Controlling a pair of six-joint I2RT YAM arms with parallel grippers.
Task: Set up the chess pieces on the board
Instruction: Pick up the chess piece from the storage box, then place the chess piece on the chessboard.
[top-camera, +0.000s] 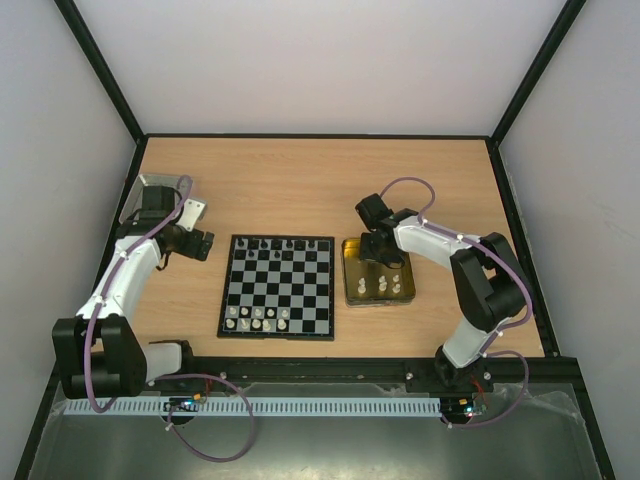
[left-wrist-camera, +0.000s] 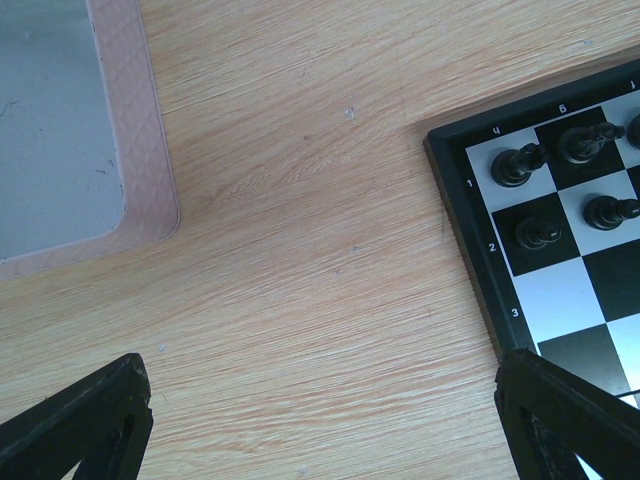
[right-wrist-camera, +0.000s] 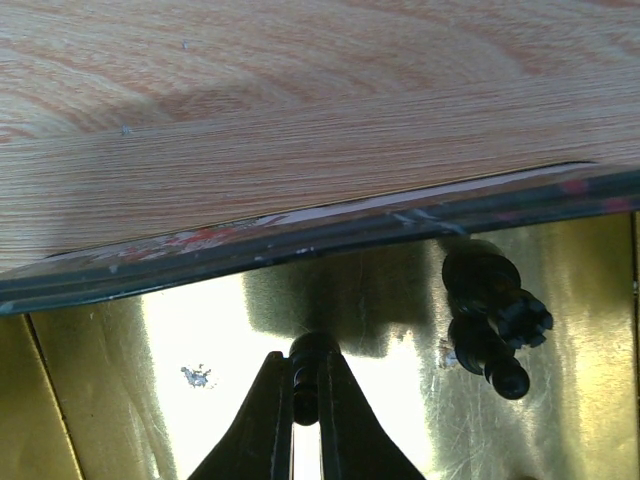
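Pinching a tiny black chess piece (right-wrist-camera: 306, 350) in the gold tin tray (right-wrist-camera: 100, 400), the right gripper (right-wrist-camera: 305, 372) should next lift it to the black-and-silver board (top-camera: 280, 290) at nine o'clock.

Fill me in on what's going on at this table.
Two robot arms are setting up a chess set. The right gripper is shut on a black piece in the gold tray, where two more black pieces and some white pieces wait. The board already carries black men along its far edge and white men along its near edge. The left gripper hangs open over bare table beside the board's far left corner, holding nothing.
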